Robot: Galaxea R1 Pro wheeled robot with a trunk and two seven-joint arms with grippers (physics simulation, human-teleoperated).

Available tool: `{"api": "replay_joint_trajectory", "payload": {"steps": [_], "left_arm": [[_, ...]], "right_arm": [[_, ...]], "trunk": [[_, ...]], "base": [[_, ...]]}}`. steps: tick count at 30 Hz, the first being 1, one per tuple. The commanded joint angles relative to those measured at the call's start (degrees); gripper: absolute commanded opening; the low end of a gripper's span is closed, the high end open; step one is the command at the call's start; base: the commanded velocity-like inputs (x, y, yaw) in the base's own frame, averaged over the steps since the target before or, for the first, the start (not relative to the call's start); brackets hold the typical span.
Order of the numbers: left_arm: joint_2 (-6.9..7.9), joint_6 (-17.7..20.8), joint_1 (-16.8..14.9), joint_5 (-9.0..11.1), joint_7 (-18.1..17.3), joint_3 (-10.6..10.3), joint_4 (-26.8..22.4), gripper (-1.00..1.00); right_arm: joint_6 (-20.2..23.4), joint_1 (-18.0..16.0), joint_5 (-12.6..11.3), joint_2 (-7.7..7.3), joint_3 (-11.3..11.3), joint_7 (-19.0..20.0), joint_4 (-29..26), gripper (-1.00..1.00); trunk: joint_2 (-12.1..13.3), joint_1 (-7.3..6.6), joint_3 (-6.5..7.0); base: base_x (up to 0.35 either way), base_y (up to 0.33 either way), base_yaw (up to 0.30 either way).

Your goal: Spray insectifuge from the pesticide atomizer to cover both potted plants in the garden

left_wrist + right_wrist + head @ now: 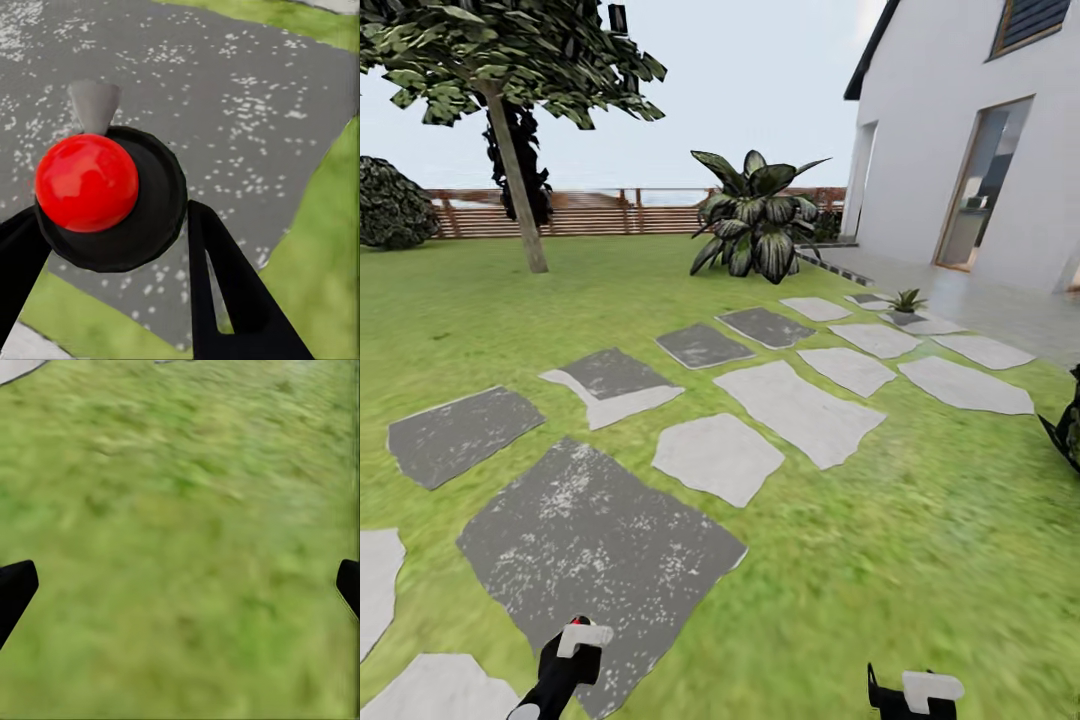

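Holding the pesticide atomizer [101, 191] — red knob, black body, grey nozzle — the left gripper [112, 289] is clamped around it above a dark stepping stone [595, 545]. The right gripper [180, 585] hangs spread wide over lawn [187, 510]. One potted plant [906, 303] sits on a far stone near the house [960, 130].

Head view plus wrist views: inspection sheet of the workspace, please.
Surface: green lawn with grey stepping stones.
Job's things: one potted plant on a far stone.
Clutter: nothing seen.
End effectors: left end effector has a black round object with a red knob between its fingers, grip unclear; right end effector open over grass.
Cables: nothing seen.
Surroundings: tree, striped-leaf bush, wooden fence, white house.
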Motion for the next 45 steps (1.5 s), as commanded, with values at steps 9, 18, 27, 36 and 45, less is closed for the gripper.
{"api": "replay_joint_trajectory", "payload": {"steps": [9, 18, 27, 36, 45], "left_arm": [[1.96, -0.30, 2.40, -0.14, -0.62, 1.18, 1.65, -1.00], [2.47, -0.50, 3.04, 0.00, -0.53, 1.19, 1.73, -1.00], [2.40, -0.48, 3.06, 0.08, -0.56, 1.12, 1.78, -1.00], [2.22, -0.60, 3.06, 0.07, -0.66, 1.11, 2.76, -1.00], [2.09, -0.78, 3.06, 0.09, -0.53, 1.11, 2.95, -1.00]], "right_arm": [[-0.13, -0.05, 0.61, 0.03, -0.15, -0.29, 0.07, 1.00], [-0.13, -0.05, 0.61, 0.03, -0.15, -0.30, 0.07, 1.00], [-0.13, -0.05, 0.61, 0.03, -0.13, -0.15, 0.05, 1.00], [-0.13, -0.05, 0.74, -0.06, -0.14, -0.10, 0.07, 1.00], [-0.13, -0.05, 0.63, -0.06, -0.15, -0.12, 0.07, 1.00]], "trunk": [[-0.02, 0.02, -0.05], [-0.02, 0.02, -0.05], [-0.02, 0.02, -0.05], [-0.02, 0.02, -0.05], [-0.02, 0.02, -0.05]], "base": [[0.336, 0.000, -0.300], [0.337, 0.000, -0.300], [0.337, 0.000, -0.150], [0.337, 0.000, -0.001], [0.336, 0.000, 0.000]]}}
